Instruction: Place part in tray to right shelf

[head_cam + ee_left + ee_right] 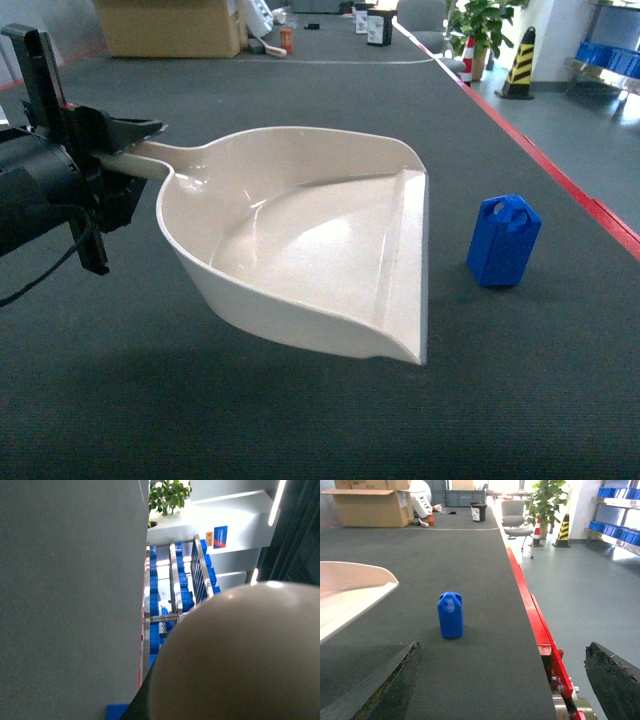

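The beige dustpan-shaped tray (300, 240) fills the middle of the head view, its wide lip facing right. My left gripper (125, 150) is shut on the tray's handle (165, 155) at the left. In the left wrist view the tray's rounded back (240, 655) covers the jaws. The small blue part (504, 240) stands upright on the dark belt, just right of the lip and apart from it. My right gripper (503, 650) is open and wide, with the part (451, 615) ahead of it and left of centre. The steel right shelf (615, 535) stands far off at the right.
A red edge rail (530, 610) bounds the dark belt on the right, with floor beyond. Blue crates (610, 55) sit on the shelf. A cardboard box (170, 25), small containers (378, 25), a chair (515, 520), a plant (485, 25) and striped cones (520, 60) stand at the far end.
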Tool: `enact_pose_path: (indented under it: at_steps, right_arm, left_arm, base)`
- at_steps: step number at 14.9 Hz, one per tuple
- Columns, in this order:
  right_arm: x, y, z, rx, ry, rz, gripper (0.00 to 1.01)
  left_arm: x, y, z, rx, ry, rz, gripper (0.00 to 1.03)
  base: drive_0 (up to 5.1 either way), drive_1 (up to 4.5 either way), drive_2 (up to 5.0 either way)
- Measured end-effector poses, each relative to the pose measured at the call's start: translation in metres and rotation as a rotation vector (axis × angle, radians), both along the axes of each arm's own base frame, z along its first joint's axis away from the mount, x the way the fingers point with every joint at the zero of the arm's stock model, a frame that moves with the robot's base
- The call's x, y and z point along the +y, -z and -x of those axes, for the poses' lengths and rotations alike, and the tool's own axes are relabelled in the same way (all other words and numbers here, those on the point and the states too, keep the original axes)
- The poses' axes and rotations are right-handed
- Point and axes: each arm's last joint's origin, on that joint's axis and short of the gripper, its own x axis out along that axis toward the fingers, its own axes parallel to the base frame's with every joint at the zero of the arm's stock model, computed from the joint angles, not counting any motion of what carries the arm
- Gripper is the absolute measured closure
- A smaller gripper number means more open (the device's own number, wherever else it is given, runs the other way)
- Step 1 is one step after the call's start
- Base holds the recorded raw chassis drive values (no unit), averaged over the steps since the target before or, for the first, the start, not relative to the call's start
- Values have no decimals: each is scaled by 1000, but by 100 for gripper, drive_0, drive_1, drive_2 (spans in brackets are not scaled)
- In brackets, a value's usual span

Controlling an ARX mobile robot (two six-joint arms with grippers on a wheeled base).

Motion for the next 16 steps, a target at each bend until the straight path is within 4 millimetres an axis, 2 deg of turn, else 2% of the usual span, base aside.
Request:
enact_pose_path:
  at_steps: [3, 5, 6, 9, 12, 14, 16]
  right_arm:
    - [0, 0, 0, 0, 0, 0, 3]
    - [0, 0, 0, 0, 0, 0, 3]
    - [1, 0, -9, 319, 74, 18, 3]
    - [-7, -39, -76, 351, 57, -17, 3]
    - [0, -45, -139, 467, -30, -40, 3]
    - [14, -47, -192, 564, -79, -66, 3]
    - [28, -44, -238, 634, -94, -83, 3]
  left_arm:
    - [-20, 2, 13, 20, 66, 0, 89]
    - [-22, 3, 14, 22, 70, -5, 89]
    - [-20, 2, 14, 20, 59, -4, 89]
    - [-22, 0, 15, 13, 69, -4, 89]
    - [-22, 0, 15, 14, 66, -4, 89]
    - [-22, 0, 15, 13, 66, -4, 90]
    - [-22, 0, 15, 13, 66, -4, 90]
  base:
    - [0, 0, 0]
    - [0, 0, 0]
    - [0, 0, 0]
    - [0, 0, 0]
    - [0, 0, 0]
    - [0, 0, 0]
    - [0, 0, 0]
